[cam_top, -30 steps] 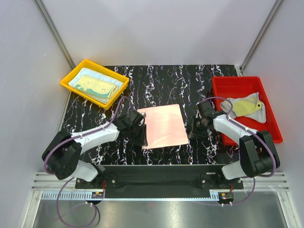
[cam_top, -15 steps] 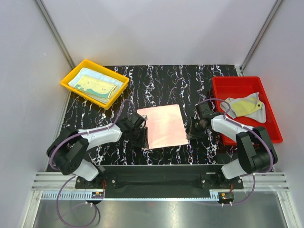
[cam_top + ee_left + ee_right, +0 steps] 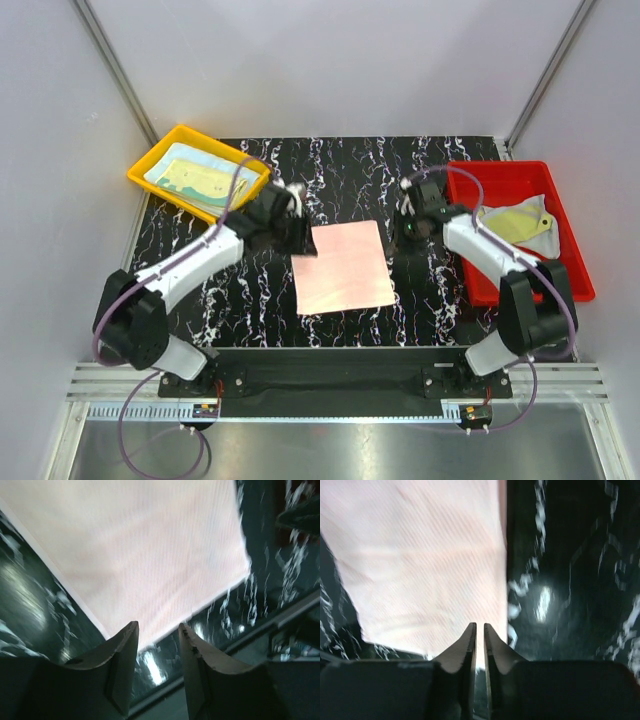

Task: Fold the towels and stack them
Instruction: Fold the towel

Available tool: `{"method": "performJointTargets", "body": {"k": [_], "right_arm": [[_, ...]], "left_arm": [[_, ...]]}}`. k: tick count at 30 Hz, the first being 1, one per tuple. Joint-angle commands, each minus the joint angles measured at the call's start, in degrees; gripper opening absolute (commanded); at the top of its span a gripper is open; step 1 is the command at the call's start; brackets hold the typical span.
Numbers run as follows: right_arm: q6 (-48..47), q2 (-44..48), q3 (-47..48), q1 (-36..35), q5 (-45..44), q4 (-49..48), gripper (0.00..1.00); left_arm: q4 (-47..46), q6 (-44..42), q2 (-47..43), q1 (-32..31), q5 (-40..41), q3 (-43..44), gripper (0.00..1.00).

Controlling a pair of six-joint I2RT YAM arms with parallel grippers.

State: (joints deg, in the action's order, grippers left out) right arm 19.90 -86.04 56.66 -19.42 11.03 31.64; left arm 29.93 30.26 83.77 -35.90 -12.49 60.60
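A pink towel (image 3: 342, 268) lies flat in the middle of the black marbled table (image 3: 340, 170). My left gripper (image 3: 300, 243) hangs over its far left corner. In the left wrist view that gripper (image 3: 158, 626) is open, with nothing between its fingers and the pink towel (image 3: 150, 545) beyond them. My right gripper (image 3: 400, 238) is beside the towel's far right corner. In the right wrist view its jaws (image 3: 479, 625) stand apart by a narrow slit, empty, above the edge of the pink towel (image 3: 430, 565).
A yellow tray (image 3: 148, 160) at the far left holds folded towels (image 3: 200, 180), light blue and pale yellow with teal. A red tray (image 3: 470, 185) at the right holds a crumpled pale yellow and grey towel (image 3: 520, 225). Grey walls close in the table.
Both arms have swung from the towel's near side edges to its far corners. The left jaws have widened. The pink towel has stayed flat in place.
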Motion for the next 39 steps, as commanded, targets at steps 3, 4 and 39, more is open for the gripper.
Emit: {"method": "performJointTargets", "body": {"k": [3,4,39], "right_arm": [[-10.5,-12.6,15.0,0.8,4.8,-0.2,0.11],[-10.7,-14.3,18.1,0.8,5.6,-0.2,0.11],[-34.0,-37.0,41.8,7.0,21.0,7.6,0.44]], "left_arm": [[0.0,-10.8,8.0,9.3,-3.5,11.2,0.4],[-0.1,-11.4,9.5,9.7,-4.5,12.5,0.4],[12.2,-35.3,32.2,17.5,-3.1,33.6,0.47]]}}
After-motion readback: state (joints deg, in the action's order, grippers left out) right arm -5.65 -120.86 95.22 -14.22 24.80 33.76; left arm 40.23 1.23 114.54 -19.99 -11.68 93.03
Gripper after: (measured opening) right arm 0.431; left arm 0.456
